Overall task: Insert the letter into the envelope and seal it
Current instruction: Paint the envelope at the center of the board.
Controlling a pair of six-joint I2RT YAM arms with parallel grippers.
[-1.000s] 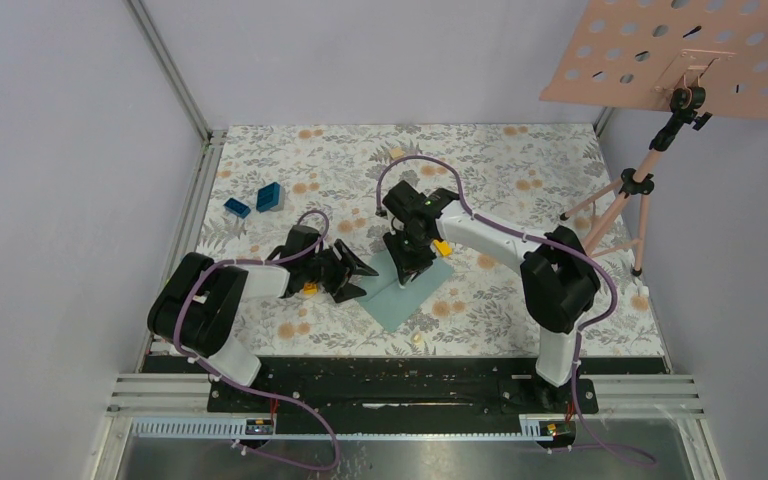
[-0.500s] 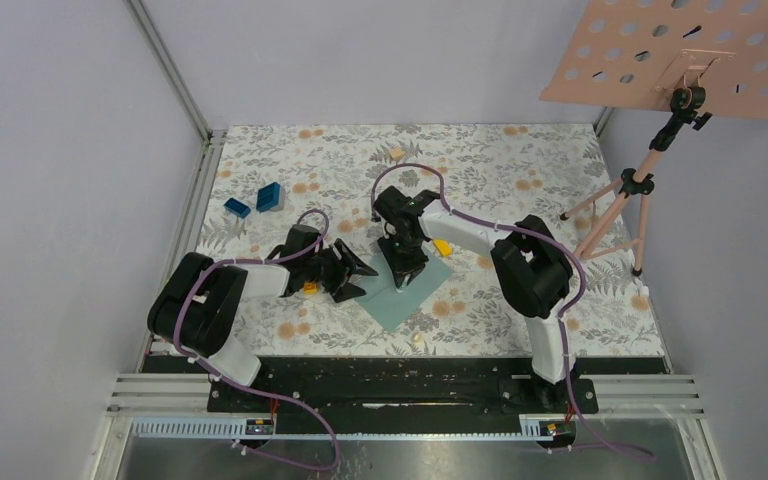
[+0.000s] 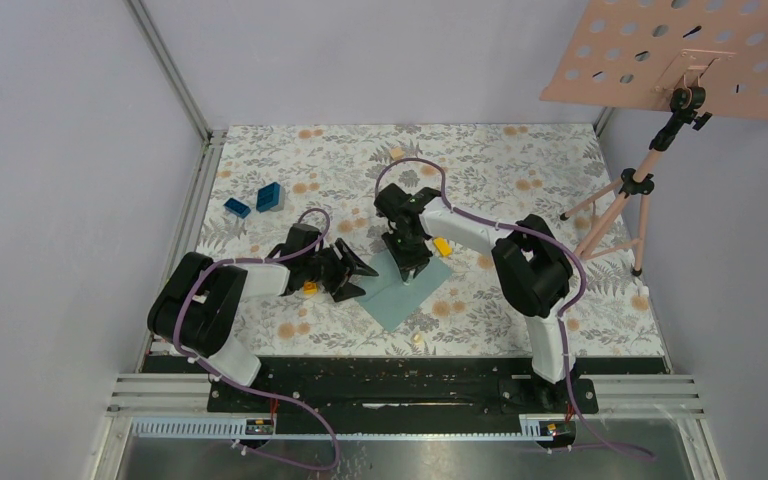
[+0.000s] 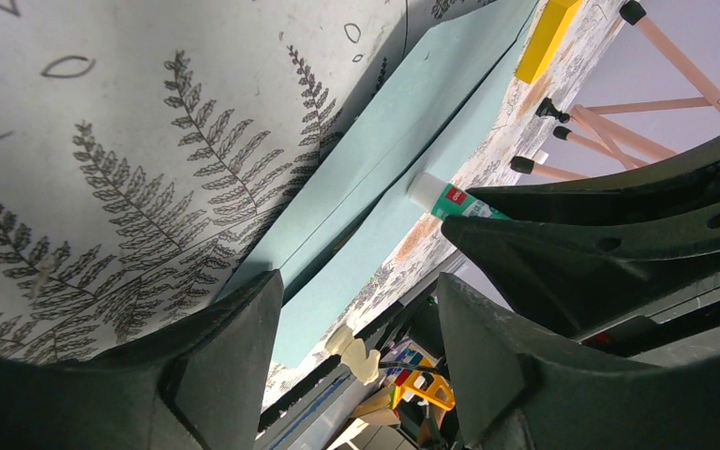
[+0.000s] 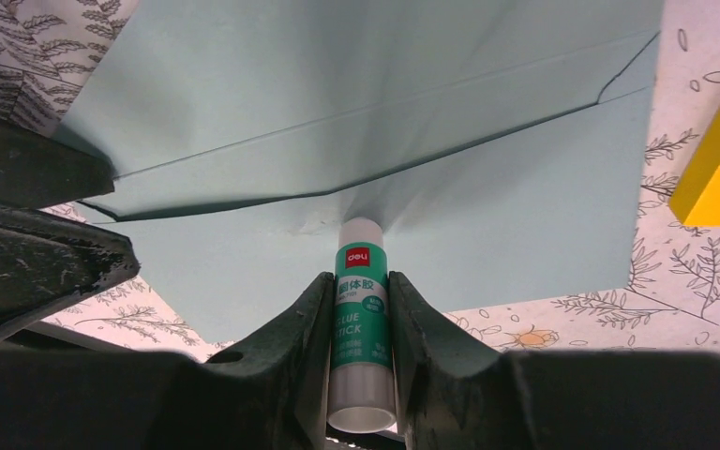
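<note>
Right gripper point(image 5: 361, 281) is clamped on a glue stick point(image 5: 361, 323): both fingers press the sides of the green-and-white tube, the jaws no wider than the tube itself. The stick points forward out of the grip and its white tip meets the envelope point(image 5: 487, 216) at the point of the flap. Whether the tip sits under the point or against it cannot be told. The flap is folded over the body, and a dark shadow line runs along its edges. The envelope lies flat on the tabletop point(image 3: 520, 165), turned diagonally, about midway between the left and right edges and nearer the near edge than the far one. In the top view the right gripper point(image 3: 410, 268) stands over its far half. Left gripper point(image 3: 358, 275) is released, jaws spread wide, nothing between them. It sits low at the envelope's left edge. In the left wrist view its fingers point(image 4: 216, 375) frame the envelope point(image 4: 403, 141), one over the fern-print cover; contact with the paper cannot be told. The same view shows the glue stick point(image 4: 445, 199) held in the right gripper, its tip at the envelope. A yellow block point(image 3: 442, 246) lies just beside the envelope's far right corner. Two blue blocks point(image 3: 268, 196) sit well apart from it, near the left edge.
</note>
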